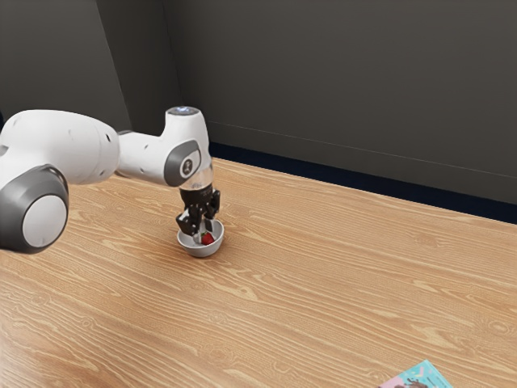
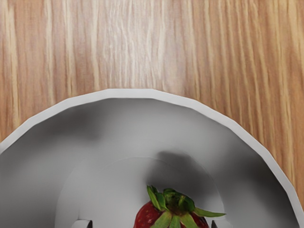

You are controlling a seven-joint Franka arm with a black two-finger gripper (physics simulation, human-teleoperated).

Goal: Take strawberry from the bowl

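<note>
So from where I'm standing, the claw (image 1: 203,231) is pointing down into the white bowl (image 1: 201,251) on the wood counter (image 1: 323,283), and it's wide open. The strawberry (image 2: 172,216) is in the bowl, down between the two spread fingertips, not gripped. It's kinda off-center too: there's an obvious gap on one side, while the other tip is right next to the berry. You can see its green leaves (image 2: 173,202) from the hand's camera. There's also some pink and teal thing (image 1: 422,377) lying well apart from the bowl, fwiw.
</note>
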